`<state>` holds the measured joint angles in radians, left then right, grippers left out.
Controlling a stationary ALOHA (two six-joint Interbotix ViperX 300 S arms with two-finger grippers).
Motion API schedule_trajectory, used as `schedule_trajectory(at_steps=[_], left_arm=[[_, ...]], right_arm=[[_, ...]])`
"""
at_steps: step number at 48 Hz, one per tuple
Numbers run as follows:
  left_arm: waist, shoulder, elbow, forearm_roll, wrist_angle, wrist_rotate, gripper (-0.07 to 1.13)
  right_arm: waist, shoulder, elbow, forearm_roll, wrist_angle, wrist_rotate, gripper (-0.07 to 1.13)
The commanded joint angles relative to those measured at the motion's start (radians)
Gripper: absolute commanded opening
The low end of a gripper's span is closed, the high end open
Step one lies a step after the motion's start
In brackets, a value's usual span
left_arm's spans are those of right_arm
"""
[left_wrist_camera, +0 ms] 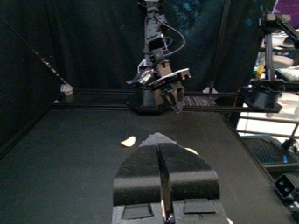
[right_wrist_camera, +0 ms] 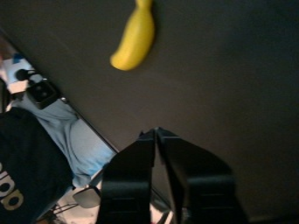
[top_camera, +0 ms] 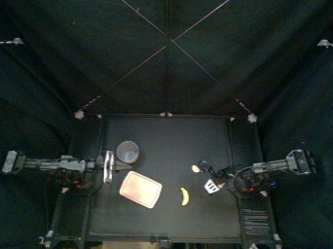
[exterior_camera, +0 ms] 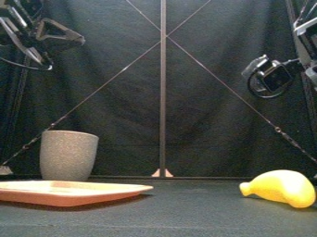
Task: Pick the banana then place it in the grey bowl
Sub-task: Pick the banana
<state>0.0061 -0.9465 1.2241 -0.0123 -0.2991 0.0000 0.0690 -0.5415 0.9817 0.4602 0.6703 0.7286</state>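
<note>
There is one banana (top_camera: 186, 196), one grey cup (top_camera: 128, 150), one pink tray (top_camera: 140, 190) and one smaller yellow toy (top_camera: 196, 169): four things in all, each a single piece.

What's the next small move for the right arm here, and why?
Probably open the right claw and lower it toward the banana: its jaws are shut, and the banana lies loose just ahead of it, untouched.

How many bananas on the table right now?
1. The banana lies right of the pink tray, toward the front edge. A yellow speck by the right gripper is too small to identify.
</note>
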Motion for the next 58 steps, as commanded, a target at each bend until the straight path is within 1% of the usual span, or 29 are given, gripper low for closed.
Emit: schedule_trajectory(at_steps=[1,6,8,9,15,21,23,27,28,29,31,35,38,41,43,46,53,56,58], left_arm=[[0.005,0.005,-0.008,0.002,-0.002,0.003,-0.01],[0.009,0.005,0.002,0.002,0.0,0.003,-0.01],[0.014,0.005,0.005,0.002,0.0,0.003,-0.01],[0.015,0.005,0.008,0.002,0.0,0.003,-0.01],[0.038,0.005,0.012,0.003,0.0,0.003,-0.01],[0.071,0.005,0.012,0.003,0.0,0.003,-0.01],[0.077,0.005,0.012,0.002,0.0,0.003,-0.01],[0.083,0.005,0.015,0.0,0.0,0.003,-0.01],[0.084,0.005,0.017,0.002,0.0,0.003,-0.01],[0.084,0.005,0.02,0.002,0.0,0.003,-0.01],[0.086,0.005,0.025,0.003,0.0,0.003,-0.01],[0.092,0.005,0.032,0.003,0.002,0.005,-0.01],[0.097,0.005,0.035,0.003,0.0,0.005,-0.01],[0.1,0.003,0.038,0.003,0.002,0.005,-0.01],[0.1,0.003,0.041,0.003,0.0,0.003,-0.01],[0.1,0.002,0.044,0.003,0.002,0.003,-0.01],[0.1,0.002,0.048,0.003,0.005,0.003,-0.01],[0.1,0.0,0.049,0.003,0.011,0.005,-0.01],[0.101,-0.002,0.051,0.003,0.015,0.003,-0.01]], right_arm=[[0.014,0.0,-0.048,-0.071,0.069,0.098,0.79],[0.018,0.012,-0.086,-0.135,0.063,0.178,1.01],[0.02,0.025,-0.1,-0.153,0.052,0.206,1.07],[0.021,0.029,-0.106,-0.163,0.051,0.219,1.07],[0.02,0.094,-0.104,-0.187,0.003,0.331,1.06],[0.025,0.193,-0.104,-0.202,-0.078,0.488,1.06],[0.029,0.236,-0.114,-0.221,-0.101,0.535,1.06],[0.063,0.318,-0.152,-0.313,-0.15,0.635,1.06],[0.078,0.347,-0.173,-0.356,-0.164,0.667,1.06],[0.083,0.356,-0.181,-0.368,-0.169,0.678,1.06],[0.101,0.403,-0.222,-0.434,-0.187,0.741,1.06],[0.124,0.474,-0.282,-0.531,-0.184,0.833,1.06],[0.138,0.518,-0.311,-0.586,-0.173,0.89,1.06],[0.149,0.552,-0.33,-0.624,-0.156,0.933,1.06],[0.156,0.572,-0.336,-0.632,-0.146,0.965,1.06],[0.158,0.584,-0.337,-0.63,-0.143,0.988,1.06],[0.17,0.609,-0.36,-0.621,-0.144,0.992,1.04],[0.172,0.615,-0.371,-0.621,-0.141,0.994,1.02],[0.175,0.618,-0.379,-0.621,-0.138,0.994,0.97]])
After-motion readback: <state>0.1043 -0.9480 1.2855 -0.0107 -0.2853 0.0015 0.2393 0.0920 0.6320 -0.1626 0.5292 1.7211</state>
